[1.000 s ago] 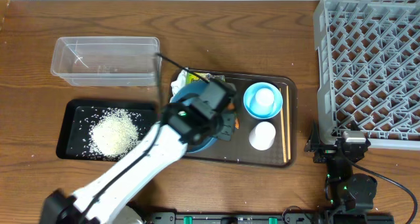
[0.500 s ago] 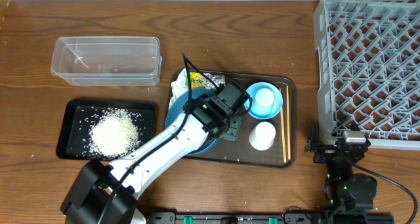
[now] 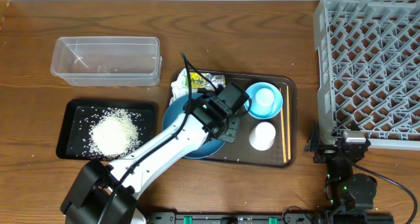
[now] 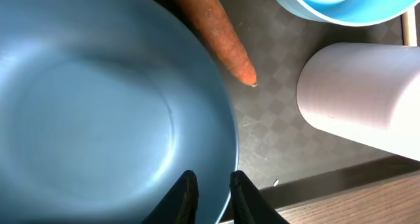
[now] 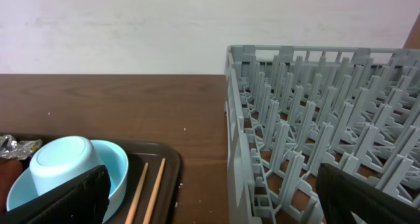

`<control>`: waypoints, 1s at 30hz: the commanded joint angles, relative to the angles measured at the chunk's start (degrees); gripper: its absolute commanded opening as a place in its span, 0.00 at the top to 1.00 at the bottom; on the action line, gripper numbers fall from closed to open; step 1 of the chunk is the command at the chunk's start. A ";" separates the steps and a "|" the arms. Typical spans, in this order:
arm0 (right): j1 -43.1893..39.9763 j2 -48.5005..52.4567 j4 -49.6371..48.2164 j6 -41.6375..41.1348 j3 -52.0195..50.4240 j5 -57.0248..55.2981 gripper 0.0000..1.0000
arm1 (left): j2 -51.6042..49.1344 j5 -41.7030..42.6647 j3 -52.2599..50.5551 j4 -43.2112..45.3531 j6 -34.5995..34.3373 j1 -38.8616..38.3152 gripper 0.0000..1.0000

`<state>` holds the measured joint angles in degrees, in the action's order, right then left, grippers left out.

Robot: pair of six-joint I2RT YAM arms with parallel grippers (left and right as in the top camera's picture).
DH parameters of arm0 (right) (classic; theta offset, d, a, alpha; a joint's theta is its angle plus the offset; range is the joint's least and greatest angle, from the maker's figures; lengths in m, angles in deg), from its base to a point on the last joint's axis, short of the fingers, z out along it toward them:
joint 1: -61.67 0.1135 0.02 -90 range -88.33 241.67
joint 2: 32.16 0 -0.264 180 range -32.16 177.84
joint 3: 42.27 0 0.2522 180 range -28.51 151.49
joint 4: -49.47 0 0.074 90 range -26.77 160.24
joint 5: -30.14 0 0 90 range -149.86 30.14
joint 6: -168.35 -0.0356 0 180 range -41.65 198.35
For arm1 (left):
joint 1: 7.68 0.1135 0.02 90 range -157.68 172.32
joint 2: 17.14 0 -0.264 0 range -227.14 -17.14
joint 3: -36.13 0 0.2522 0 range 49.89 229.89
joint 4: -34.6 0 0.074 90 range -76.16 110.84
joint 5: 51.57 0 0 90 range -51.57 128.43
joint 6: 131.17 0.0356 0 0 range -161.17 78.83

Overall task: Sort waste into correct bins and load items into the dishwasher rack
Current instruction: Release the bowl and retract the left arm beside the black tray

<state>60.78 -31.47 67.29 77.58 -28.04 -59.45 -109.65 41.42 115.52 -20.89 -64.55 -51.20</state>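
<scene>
The left gripper (image 4: 213, 194) has its 2 fingers (image 4: 186, 198) a little apart, 1 each side of the rim of the wide blue plate-bowl (image 4: 98, 119), a small orange carrot (image 4: 220, 33) lies just beside that rim, bare brown tray (image 4: 275, 138) reaches to the small white cup (image 4: 361, 99), and the right gripper (image 5: 213, 198) is wide open

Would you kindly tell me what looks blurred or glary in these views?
Left wrist: soft sheen across the blue plate, carrot fairly sharp. Right wrist: its own fingers are dark blurs in the lower corners, the rack crisp. Overhead: even light, faint glints on the clear tub.
</scene>
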 commanded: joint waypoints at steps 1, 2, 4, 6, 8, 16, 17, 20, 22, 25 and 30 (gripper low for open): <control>-0.55 -0.31 0.22 0.63 -0.15 -0.33 0.01 | 2.78 -0.92 1.66 -0.76 -0.04 0.00 0.78; -0.55 -0.31 0.22 0.63 -0.15 -0.33 0.01 | 3.78 -0.94 1.86 -1.07 0.20 0.11 0.76; -0.55 -0.31 0.22 0.63 -0.15 -0.33 0.01 | 6.58 -2.71 2.32 -1.86 0.76 0.50 0.70; -0.55 -0.31 0.22 0.63 -0.15 -0.33 0.01 | 9.77 -7.91 2.82 -3.58 0.24 1.38 0.49; -0.55 -0.31 0.22 0.63 -0.15 -0.33 0.01 | 13.79 -15.21 3.28 -6.47 -2.95 3.28 0.12; -0.55 -0.31 0.22 0.63 -0.15 -0.33 0.01 | 30.29 -23.45 3.39 -14.91 -10.01 23.26 0.04; -0.55 -0.31 0.22 0.63 -0.15 -0.33 0.01 | 31.69 -23.41 3.37 -15.74 -11.15 26.84 0.04; -0.55 -0.31 0.22 0.63 -0.15 -0.33 0.01 | 34.45 -23.21 3.17 -18.40 -16.15 37.83 0.02; -0.55 -0.31 0.22 0.63 -0.15 -0.33 0.01 | 34.77 -22.99 3.10 -20.17 -18.78 44.33 0.01; -0.55 -0.31 0.22 0.66 -0.15 -0.33 0.01 | 33.90 -22.91 3.06 -22.75 -20.41 50.66 0.00; -0.55 -0.31 0.22 0.63 -0.15 -0.33 0.01 | 31.30 -21.03 3.02 -24.94 -20.44 54.03 0.00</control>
<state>60.78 -31.47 67.29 77.58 -28.04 -59.45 -77.03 19.82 117.88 -45.13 -83.21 1.84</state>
